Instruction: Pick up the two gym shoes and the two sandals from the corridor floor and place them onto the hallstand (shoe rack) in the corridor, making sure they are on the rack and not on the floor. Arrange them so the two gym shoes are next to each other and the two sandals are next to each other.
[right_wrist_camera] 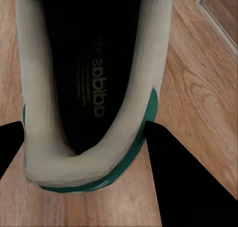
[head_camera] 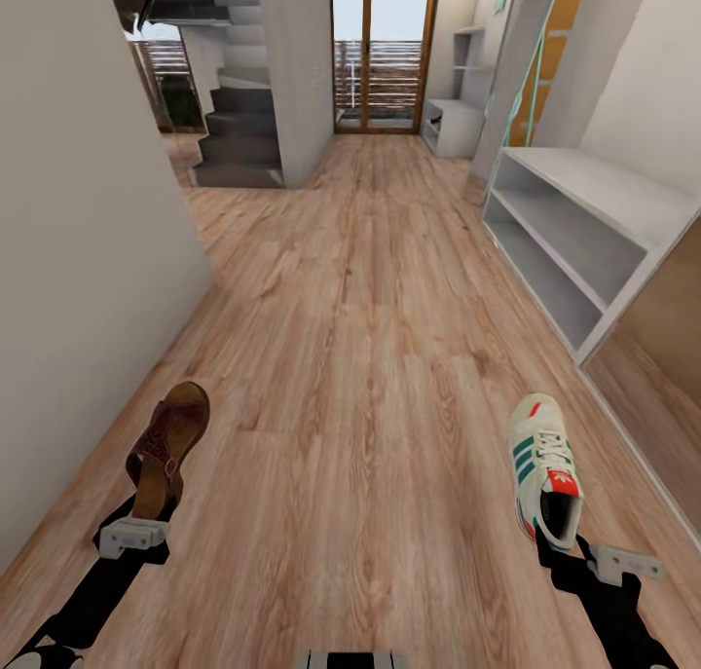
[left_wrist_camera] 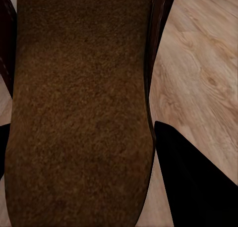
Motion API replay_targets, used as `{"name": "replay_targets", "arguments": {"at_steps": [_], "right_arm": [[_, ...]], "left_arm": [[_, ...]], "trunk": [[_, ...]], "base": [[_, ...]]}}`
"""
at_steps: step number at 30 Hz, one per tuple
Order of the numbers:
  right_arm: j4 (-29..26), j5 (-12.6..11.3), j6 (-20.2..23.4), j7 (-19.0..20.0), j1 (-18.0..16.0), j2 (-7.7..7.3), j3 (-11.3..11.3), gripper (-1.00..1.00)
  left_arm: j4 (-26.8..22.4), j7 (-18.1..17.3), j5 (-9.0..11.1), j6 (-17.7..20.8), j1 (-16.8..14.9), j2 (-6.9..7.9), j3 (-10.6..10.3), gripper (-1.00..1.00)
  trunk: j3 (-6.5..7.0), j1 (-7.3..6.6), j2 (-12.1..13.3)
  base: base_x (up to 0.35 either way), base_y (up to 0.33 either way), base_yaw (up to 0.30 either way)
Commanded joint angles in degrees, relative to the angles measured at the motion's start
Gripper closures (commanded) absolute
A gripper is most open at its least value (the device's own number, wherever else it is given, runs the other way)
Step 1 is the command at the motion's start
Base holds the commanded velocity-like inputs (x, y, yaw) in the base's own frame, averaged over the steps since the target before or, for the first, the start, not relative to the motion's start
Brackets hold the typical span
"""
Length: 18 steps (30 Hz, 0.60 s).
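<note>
1. The left tool (head_camera: 146, 513) pinches one sandal (head_camera: 167, 445) by its heel end and holds it above the corridor floor (head_camera: 350, 357), toe pointing ahead; the left wrist view looks along its brown footbed between the dark fingers (left_wrist_camera: 193, 182).
2. The right tool (head_camera: 565, 542) grips one gym shoe (head_camera: 543, 469) at the heel, fingers (right_wrist_camera: 191, 182) closed on the heel collar, with the shoe's opening facing the wrist camera.
3. The hallstand (head_camera: 584, 177) stands ahead along the right wall, well apart from both shoes; the parts of its top and two open shelves that show carry no footwear.
4. Judged from this, nothing is placed yet: these two items are lifted and need carrying to the rack.
5. Still left after that: the second gym shoe and second sandal, each to go beside its mate.
</note>
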Motion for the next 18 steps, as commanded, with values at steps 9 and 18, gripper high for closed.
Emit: {"name": "replay_targets", "arguments": {"at_steps": [9,18], "right_arm": [[0.01,-0.07,0.01,0.03,0.00,-0.05,0.07,1.00],[0.98,2.56,-0.25,-0.15,0.00,-0.12,3.28,1.00]], "left_arm": [[0.20,0.25,0.08,-0.02,-0.03,-0.05,0.08,1.00],[0.25,4.59,1.26,-0.04,-0.09,-0.08,0.73,1.00]], "trunk": [[0.00,0.00,0.00],[0.00,0.00,0.00]], "base": [[0.327,0.000,0.000],[0.328,0.000,0.000]]}}
